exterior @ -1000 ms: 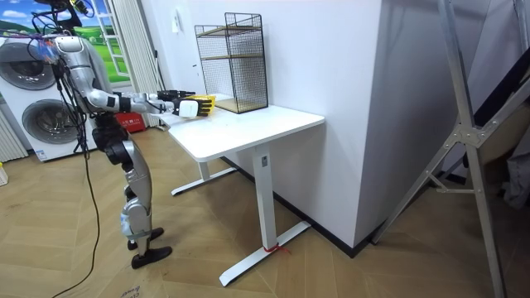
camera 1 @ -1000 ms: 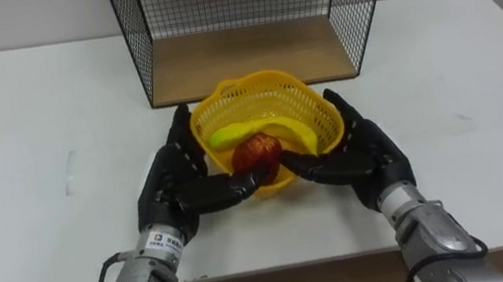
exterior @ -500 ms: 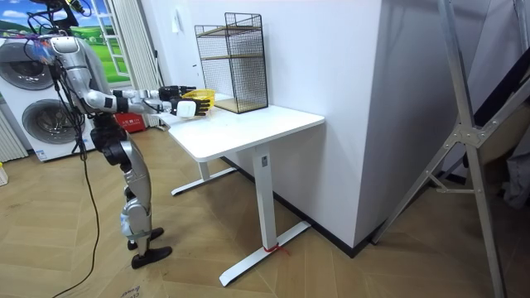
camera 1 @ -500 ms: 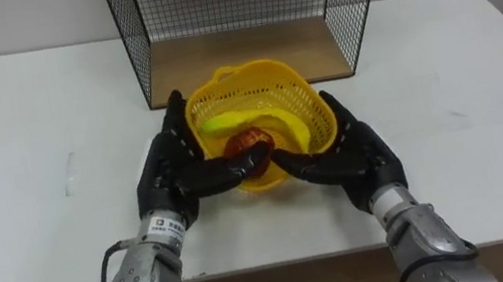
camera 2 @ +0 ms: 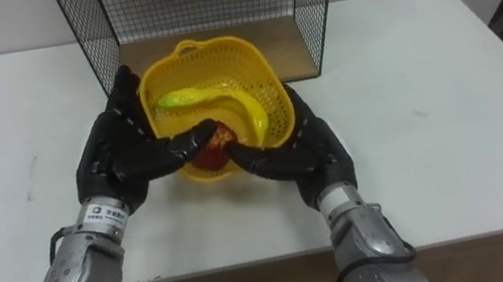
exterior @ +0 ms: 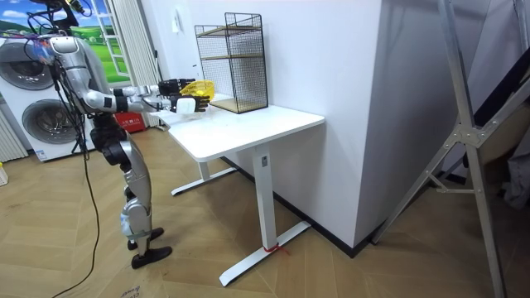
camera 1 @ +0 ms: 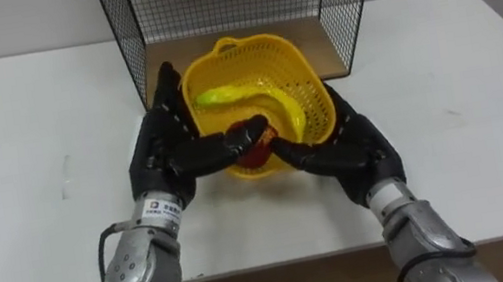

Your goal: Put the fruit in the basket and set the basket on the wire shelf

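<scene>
Thumbs cover most of the red fruit [camera 1: 254, 155], so its kind is unclear. The left hand [camera 1: 164, 150] and right hand [camera 1: 352, 150] hide the near wall and underside of the basket [camera 1: 309, 91]. Beyond the fingertips, the wire shelf [camera 1: 125, 29] is cut off at the top edge. In the room view the fingers are too small to read.

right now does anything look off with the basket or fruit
Only the tilt: the yellow basket, clasped between the left hand and right hand, tips toward the robot, red apple at its low near side. Nothing spilled.
</scene>
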Available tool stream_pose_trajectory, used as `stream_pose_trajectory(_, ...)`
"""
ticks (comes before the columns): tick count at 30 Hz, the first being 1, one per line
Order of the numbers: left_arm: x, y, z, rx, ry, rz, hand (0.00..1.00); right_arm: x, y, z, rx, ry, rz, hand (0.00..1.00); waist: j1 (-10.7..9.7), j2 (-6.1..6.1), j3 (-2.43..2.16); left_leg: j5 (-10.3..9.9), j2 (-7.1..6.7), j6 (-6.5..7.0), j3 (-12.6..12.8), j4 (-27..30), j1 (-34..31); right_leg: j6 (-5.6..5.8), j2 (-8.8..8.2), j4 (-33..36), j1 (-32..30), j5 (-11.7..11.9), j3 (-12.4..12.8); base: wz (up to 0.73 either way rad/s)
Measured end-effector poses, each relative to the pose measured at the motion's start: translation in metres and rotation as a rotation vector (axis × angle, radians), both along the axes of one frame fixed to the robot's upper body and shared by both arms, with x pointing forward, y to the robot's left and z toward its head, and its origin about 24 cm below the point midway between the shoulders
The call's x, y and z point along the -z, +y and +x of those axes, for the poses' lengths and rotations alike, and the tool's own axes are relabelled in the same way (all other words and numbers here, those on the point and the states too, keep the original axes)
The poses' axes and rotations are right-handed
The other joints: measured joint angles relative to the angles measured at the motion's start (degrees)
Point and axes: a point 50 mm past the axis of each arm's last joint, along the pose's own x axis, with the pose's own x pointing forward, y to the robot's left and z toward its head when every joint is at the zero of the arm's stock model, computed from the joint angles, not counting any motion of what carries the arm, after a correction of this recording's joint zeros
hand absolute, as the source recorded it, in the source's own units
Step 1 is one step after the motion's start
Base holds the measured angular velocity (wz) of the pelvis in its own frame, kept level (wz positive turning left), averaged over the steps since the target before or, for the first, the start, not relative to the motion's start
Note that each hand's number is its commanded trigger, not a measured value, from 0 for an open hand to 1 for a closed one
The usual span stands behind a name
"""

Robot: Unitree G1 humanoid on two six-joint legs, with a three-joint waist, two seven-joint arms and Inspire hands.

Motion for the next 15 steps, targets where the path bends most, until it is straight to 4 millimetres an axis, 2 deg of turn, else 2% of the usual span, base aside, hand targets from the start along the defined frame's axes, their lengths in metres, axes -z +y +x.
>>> stream_pose_trajectory(5, -0.005, -0.003, 0.0, -0.02, -0.016, -0.041, 0.0, -0.006, 0.004, 0.003, 0.029, -0.022, 0.074, 0.0, -0.1, -0.03, 0.02, 0.0, 0.01, 0.0, 0.0, 0.0, 0.2, 0.0, -0.02, 0.1, 0.2, 0.0, 0.0, 0.0)
stream_pose_trajectory(15, -0.005, -0.005, 0.0, -0.033, -0.002, -0.088, 0.0, -0.014, 0.006, 0.006, 0.049, -0.043, 0.089, 0.0, 0.1, -0.43, 0.2, 0.0, 0.01, -0.01, -0.1, 0.0, 0.1, 0.01, -0.03, 0.2, 0.0, 0.0, -0.2, 0.0)
